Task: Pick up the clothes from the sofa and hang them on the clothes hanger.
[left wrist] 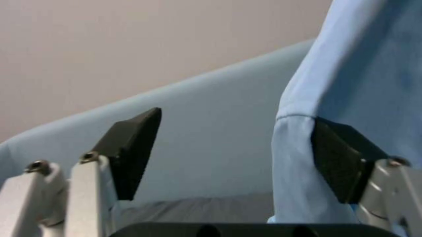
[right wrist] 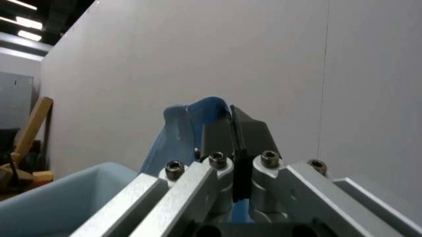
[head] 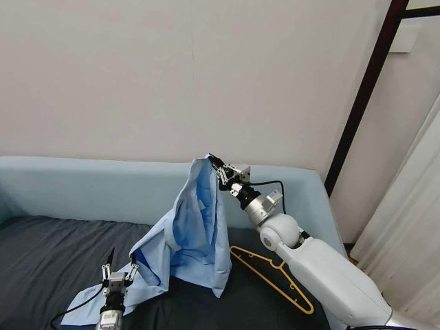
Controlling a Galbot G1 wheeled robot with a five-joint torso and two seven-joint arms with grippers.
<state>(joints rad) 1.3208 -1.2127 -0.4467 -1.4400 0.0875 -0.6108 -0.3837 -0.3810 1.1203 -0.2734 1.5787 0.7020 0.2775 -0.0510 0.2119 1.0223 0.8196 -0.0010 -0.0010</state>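
A pale blue sofa (head: 82, 184) with a dark grey seat cushion (head: 41, 254) runs along a plain wall. On it, a light blue garment (head: 196, 227), seemingly a shirt though its cut is hard to read, is lifted by one edge. Its top hangs level with the top of the sofa back, the body falls in long folds, and the lower part trails over the cushion towards the robot's left.

The right arm reaches up from the lower right, and the right gripper (head: 216, 167) pinches the garment's highest point. In the right wrist view its two dark pads are pressed together (right wrist: 232, 128) with a fold of blue cloth (right wrist: 191, 111) caught between them.

A yellow clothes hanger (head: 271, 271) lies flat on the cushion beneath the right arm, just beside the hanging hem.

The left gripper (head: 119, 268) sits low at the trailing end of the garment, fingers spread apart. In the left wrist view (left wrist: 234, 148) a hemmed edge of the cloth (left wrist: 356, 74) hangs against the inside of one finger, the other finger well clear.
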